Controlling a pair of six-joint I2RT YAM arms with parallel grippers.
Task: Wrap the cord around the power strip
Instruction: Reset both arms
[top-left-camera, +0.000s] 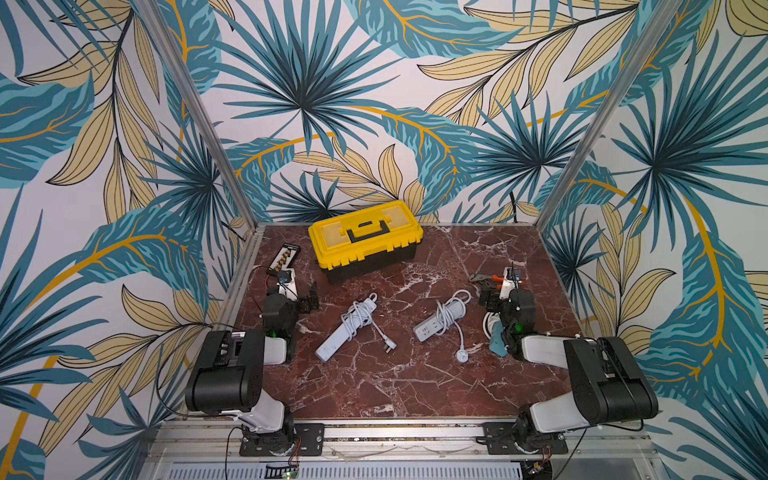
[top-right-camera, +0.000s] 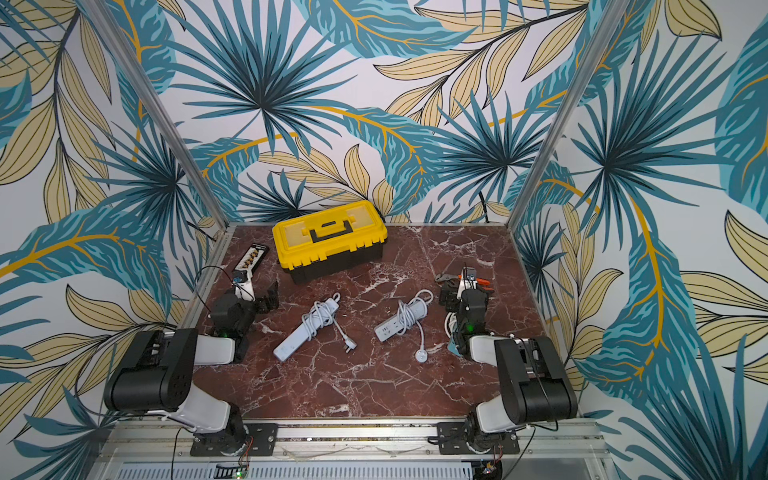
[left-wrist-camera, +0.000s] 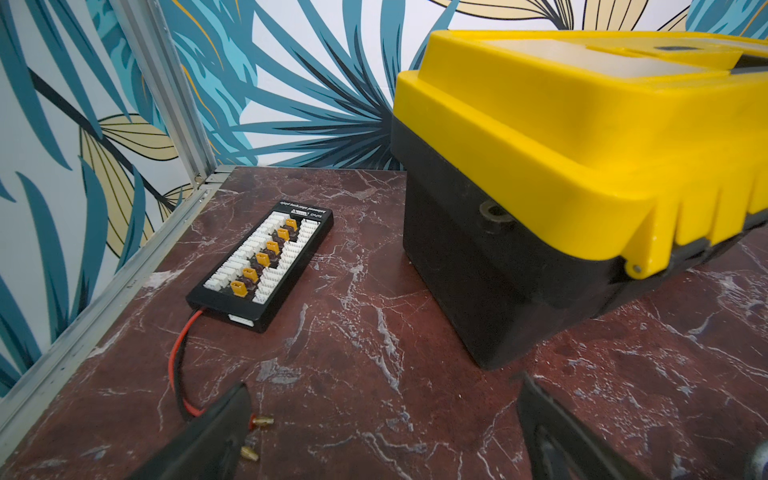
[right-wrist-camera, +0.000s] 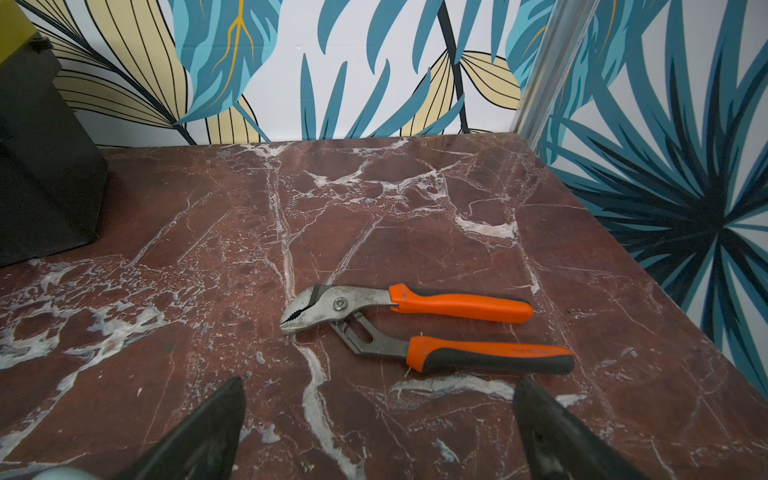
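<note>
Two white power strips lie mid-table in both top views. The left power strip (top-left-camera: 332, 343) (top-right-camera: 291, 343) has its cord (top-left-camera: 358, 316) bundled round its far half, with the plug (top-left-camera: 388, 348) trailing loose. The right power strip (top-left-camera: 432, 327) (top-right-camera: 392, 328) also has a cord (top-left-camera: 448, 315) looped round it, and a round plug (top-left-camera: 462, 355) lies on the table. My left gripper (top-left-camera: 297, 289) (left-wrist-camera: 382, 399) stands open at the far left, away from both strips. My right gripper (top-left-camera: 500, 287) (right-wrist-camera: 378, 399) is open at the far right. Neither wrist view shows a strip.
A yellow and black toolbox (top-left-camera: 365, 237) (left-wrist-camera: 582, 166) stands at the back. A black connector board (left-wrist-camera: 262, 257) with red and black leads lies before the left gripper. Orange-handled pliers (right-wrist-camera: 415, 324) lie before the right gripper. A teal object (top-left-camera: 496, 344) sits beside the right arm.
</note>
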